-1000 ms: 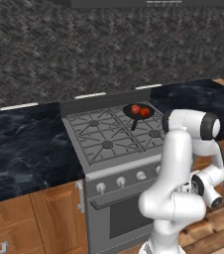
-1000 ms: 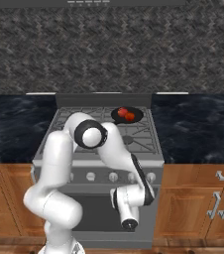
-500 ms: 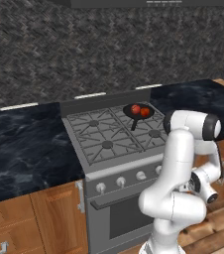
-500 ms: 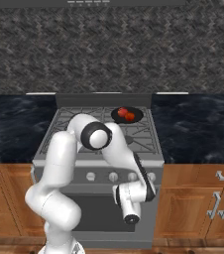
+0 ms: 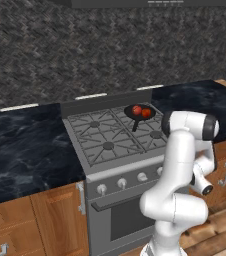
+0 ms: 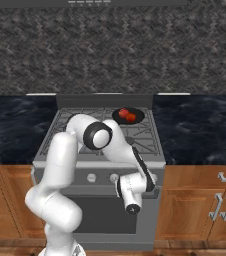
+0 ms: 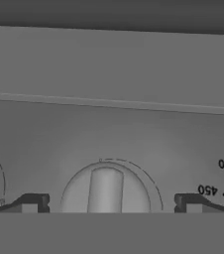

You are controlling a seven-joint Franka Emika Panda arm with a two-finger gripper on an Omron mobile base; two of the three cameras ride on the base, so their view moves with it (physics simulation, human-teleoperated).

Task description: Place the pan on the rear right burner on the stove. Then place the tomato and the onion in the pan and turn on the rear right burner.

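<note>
The black pan (image 5: 139, 113) (image 6: 128, 116) sits on the rear right burner of the stove (image 5: 105, 145) (image 6: 150, 162). Two small red balls lie side by side in it: the more orange one reads as the tomato (image 5: 146, 113) (image 6: 131, 117), the other as the onion (image 5: 136, 109) (image 6: 123, 113). My hand (image 6: 130, 192) hangs low in front of the stove's knob panel. In the hand view my gripper (image 7: 111, 204) is open, its fingertips (image 7: 34, 202) standing on either side of a round silver knob (image 7: 105, 191), apart from it.
Other silver knobs (image 6: 91, 177) (image 5: 121, 183) line the panel above the oven's bar handle (image 5: 115, 202). Dark stone counters (image 5: 25, 150) (image 6: 200, 130) flank the stove, with wooden cabinets (image 6: 200, 210) below. A dial marked 450 and 480 (image 7: 218, 176) shows at the right edge of the hand view.
My hand has risen a little in front of the stove, toward the row of knobs. The pan and the two balls have not moved, and the gripper has stayed open.
</note>
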